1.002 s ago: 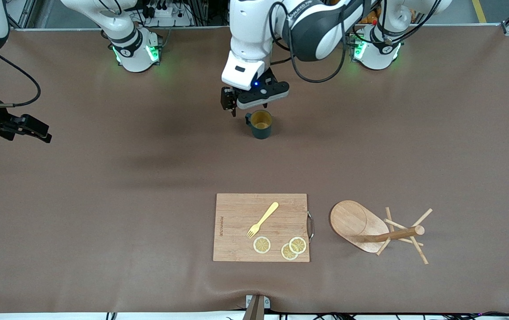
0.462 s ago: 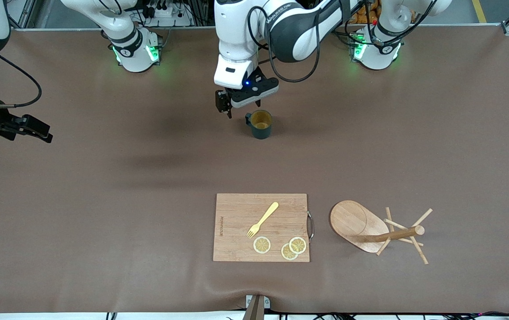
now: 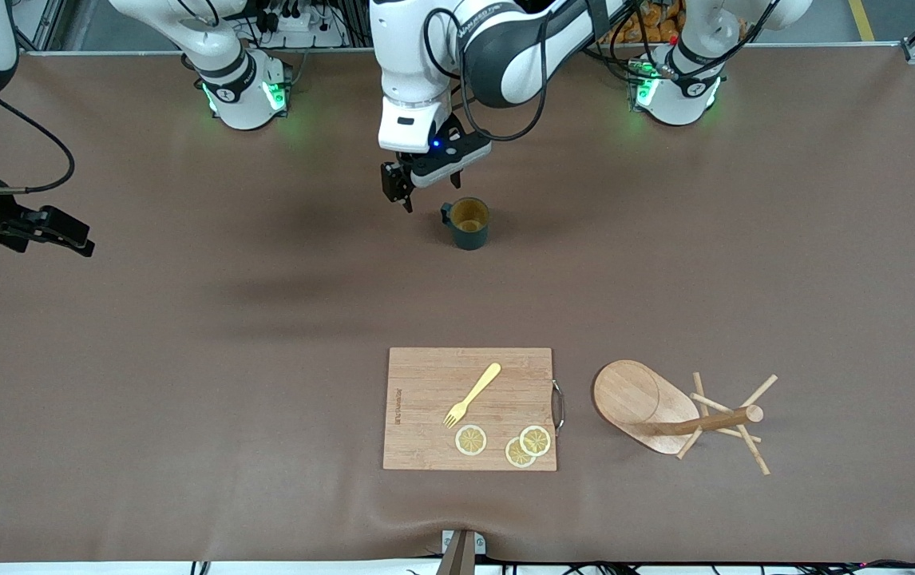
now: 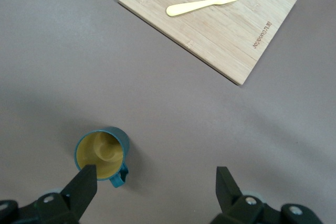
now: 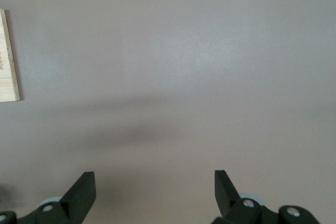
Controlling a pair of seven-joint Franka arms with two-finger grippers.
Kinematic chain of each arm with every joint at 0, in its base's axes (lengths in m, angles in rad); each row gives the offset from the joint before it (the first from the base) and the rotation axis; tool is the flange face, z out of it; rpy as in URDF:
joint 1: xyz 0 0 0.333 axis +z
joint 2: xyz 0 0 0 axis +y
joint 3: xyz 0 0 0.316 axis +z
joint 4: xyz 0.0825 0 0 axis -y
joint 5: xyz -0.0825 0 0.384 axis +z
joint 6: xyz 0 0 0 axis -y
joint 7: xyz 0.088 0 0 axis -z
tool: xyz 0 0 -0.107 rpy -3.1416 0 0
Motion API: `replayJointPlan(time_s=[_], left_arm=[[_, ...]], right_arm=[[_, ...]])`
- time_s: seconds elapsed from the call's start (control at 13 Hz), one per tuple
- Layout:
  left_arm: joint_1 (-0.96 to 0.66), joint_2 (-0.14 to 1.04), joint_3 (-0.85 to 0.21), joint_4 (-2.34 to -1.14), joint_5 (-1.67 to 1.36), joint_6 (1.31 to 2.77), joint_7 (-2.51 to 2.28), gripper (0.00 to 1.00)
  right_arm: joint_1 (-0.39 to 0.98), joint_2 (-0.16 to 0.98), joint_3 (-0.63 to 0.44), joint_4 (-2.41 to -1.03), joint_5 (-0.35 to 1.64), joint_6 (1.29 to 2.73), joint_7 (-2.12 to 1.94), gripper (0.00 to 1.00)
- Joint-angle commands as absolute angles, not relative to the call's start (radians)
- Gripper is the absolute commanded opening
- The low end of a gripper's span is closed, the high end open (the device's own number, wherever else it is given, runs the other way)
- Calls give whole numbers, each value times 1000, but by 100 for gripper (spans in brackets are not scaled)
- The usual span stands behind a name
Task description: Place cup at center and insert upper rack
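One cup, one toppled upper rack, one cutting board, one fork and three lemon slices are counted. The cup is stood upright mid-table, farther from the camera than the board. The left gripper, fingers apart, has been lowered a little near the cup; the right gripper is kept waiting, fingers apart.

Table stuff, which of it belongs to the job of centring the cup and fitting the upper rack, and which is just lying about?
Belongs to the job:
- cup, upright, under the left hand, which is open
- upper rack, lying on its side toward the left arm's end
- right hand, open, waiting

Lying about:
- cutting board
- yellow fork on it
- three lemon slices on it
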State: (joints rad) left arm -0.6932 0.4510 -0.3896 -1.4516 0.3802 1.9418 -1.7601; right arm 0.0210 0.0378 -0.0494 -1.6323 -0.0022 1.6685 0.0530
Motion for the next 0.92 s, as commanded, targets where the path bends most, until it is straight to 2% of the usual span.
replayJointPlan(time_s=[0.0, 0.85], left_arm=[[-701, 460, -382, -1439, 425, 1928, -1795, 100], [-715, 457, -380, -1440, 440, 1844, -1933, 100]], right_arm=[[-2, 26, -32, -1641, -15, 1667, 54, 100], [-8, 25, -32, -1651, -15, 1667, 52, 100]])
